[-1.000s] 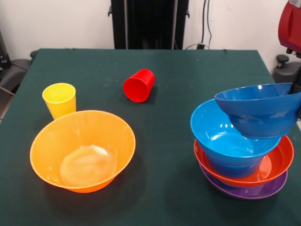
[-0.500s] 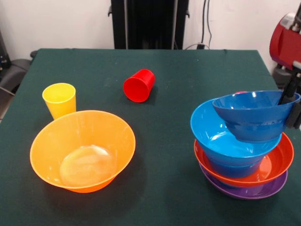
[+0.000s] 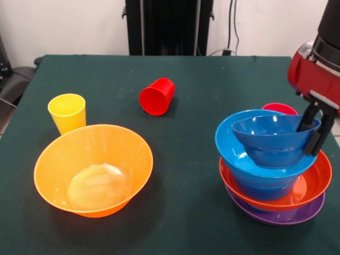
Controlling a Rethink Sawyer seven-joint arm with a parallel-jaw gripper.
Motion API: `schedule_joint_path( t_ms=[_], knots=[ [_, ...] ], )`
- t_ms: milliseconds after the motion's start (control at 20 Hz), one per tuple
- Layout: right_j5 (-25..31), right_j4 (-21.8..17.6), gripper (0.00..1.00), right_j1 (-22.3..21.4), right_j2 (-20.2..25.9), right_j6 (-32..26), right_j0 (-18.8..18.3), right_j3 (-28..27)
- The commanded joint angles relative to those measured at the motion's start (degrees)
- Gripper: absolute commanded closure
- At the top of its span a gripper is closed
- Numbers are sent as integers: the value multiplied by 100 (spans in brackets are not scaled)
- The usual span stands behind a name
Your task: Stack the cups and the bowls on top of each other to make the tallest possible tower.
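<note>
On the bench (image 3: pixel 212 85), a yellow cup (image 3: pixel 67 112), orange bowl (image 3: pixel 93 169) and toppled red cup (image 3: pixel 157 96) are lying leftward; rightward, a small blue bowl (image 3: pixel 271 139) is being clamped at its rim by the pincer (image 3: pixel 313 130) atop the tower (image 3: pixel 273 178).

The worktop (image 3: pixel 202 95) is covered in matt, dark green cloth with a soft, felt-like look. The orange bowl (image 3: pixel 93 169) is glossy, slightly translucent plastic with bright reflections on its floor. The blue bowls (image 3: pixel 265 154), red-orange bowl (image 3: pixel 313 186) and purple bowl (image 3: pixel 276 215) look equally smooth and shiny. The yellow cup (image 3: pixel 67 112) and red cup (image 3: pixel 157 96) are smooth plastic with a duller sheen.
</note>
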Motion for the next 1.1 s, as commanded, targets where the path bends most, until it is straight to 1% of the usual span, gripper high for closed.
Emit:
schedule_joint_path(
  t_ms=[50,300,400,500,750,900,950,1100],
  knots=[
    [-437,-180,100,-258,721,922,134,1023],
    [-596,-155,100,-382,807,866,257,1384],
    [-571,-129,100,-403,812,885,274,1410],
    [-642,-120,100,-488,862,874,341,1607],
    [-700,-72,100,-572,921,960,473,1805],
    [-701,-87,100,-590,955,894,487,1841],
    [-687,-91,0,-584,978,867,469,1815],
    [-628,-116,0,-552,961,835,448,1736]
  ],
)
